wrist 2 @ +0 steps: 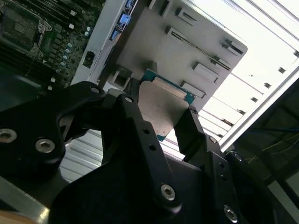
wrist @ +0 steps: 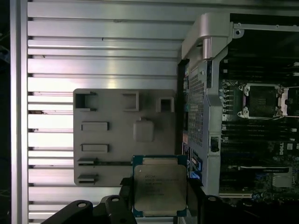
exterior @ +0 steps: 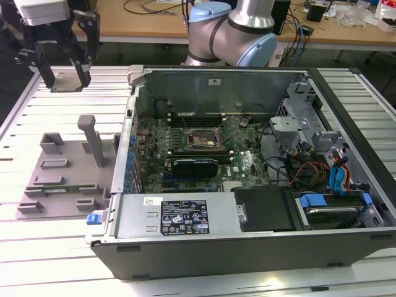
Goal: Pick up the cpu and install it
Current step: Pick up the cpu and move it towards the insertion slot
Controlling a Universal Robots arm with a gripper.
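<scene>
2 fingers (wrist 2: 135,116) of the gripper (wrist: 160,198) pinch the cpu (wrist: 160,185) by opposite edges, aloft near the grey holder plate (wrist: 107,112), outside the open computer case (exterior: 247,247). Risk: an edge grip may let it tilt, seating skewed in the socket (wrist: 261,100) and likely bending contacts.

— What carries everything here?
— A table (exterior: 55,260) of pale metal slats with dark grooves between them.
— And what lies directly on it?
— Two things. Toward the exterior view's left is a flat grey fixture plate (exterior: 71,158) with raised blocks and one upright post. Just beside it, on the exterior view's right, an open computer case (exterior: 247,253) lies on its side, open face up.
— Do they touch?
— Edge to edge or nearly; I can't tell which.
</scene>
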